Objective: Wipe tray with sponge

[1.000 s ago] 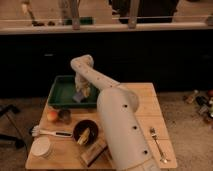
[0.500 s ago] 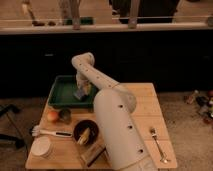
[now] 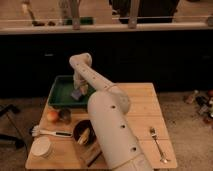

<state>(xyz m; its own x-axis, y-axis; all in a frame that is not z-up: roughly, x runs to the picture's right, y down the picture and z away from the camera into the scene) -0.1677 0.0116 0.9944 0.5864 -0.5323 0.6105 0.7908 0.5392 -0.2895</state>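
The dark green tray lies at the table's back left. My arm reaches over the table from the front and bends down into the tray. My gripper points down over the tray's right half. It is shut on the small bluish-grey sponge, which rests against the tray floor. The gripper hides most of the sponge.
In front of the tray are an orange fruit and a small can. A white-handled brush, a white bowl and a round dark bowl sit at the front left. A fork lies at the right.
The gripper with the sponge has slid a little to the left across the tray floor. Nothing else on the table has moved.
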